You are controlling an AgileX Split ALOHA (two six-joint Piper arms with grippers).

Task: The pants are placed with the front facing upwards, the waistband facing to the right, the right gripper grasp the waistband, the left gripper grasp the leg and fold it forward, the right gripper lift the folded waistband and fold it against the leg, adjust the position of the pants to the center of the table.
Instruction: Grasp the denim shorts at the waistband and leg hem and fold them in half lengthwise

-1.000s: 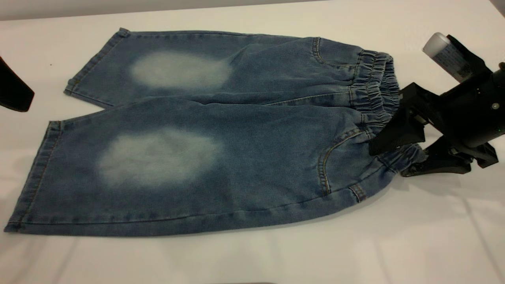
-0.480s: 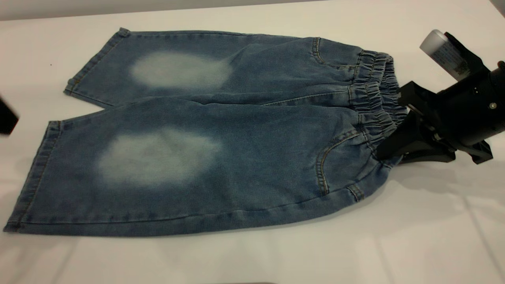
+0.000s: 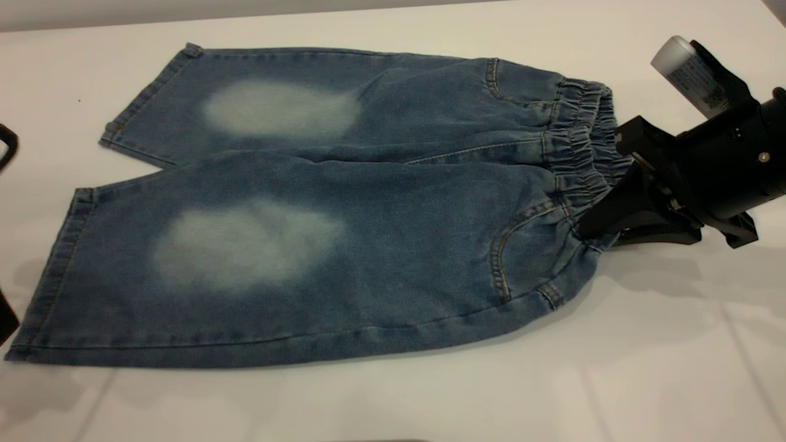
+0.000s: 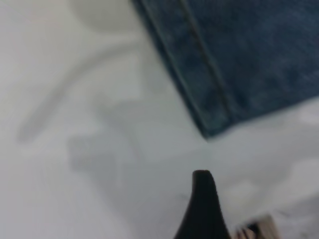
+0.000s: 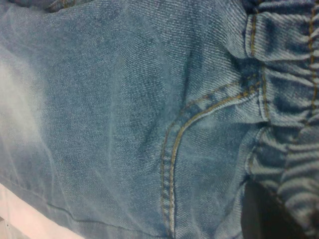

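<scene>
The left gripper [image 3: 5, 147] is cut off by the left edge of the exterior view, so its fingers cannot be judged. In the left wrist view only one dark fingertip [image 4: 202, 186] shows, and the leg hem [image 4: 199, 84] is blurred. The waistband [image 3: 583, 141] hides the lower fingertip of the right gripper [image 3: 592, 227]. The table's far edge shows at the top of the exterior view.

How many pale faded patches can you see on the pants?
2. One faded patch is on the far leg of the pants, the other faded patch on the near leg. The underside is hidden, so more could exist.
</scene>
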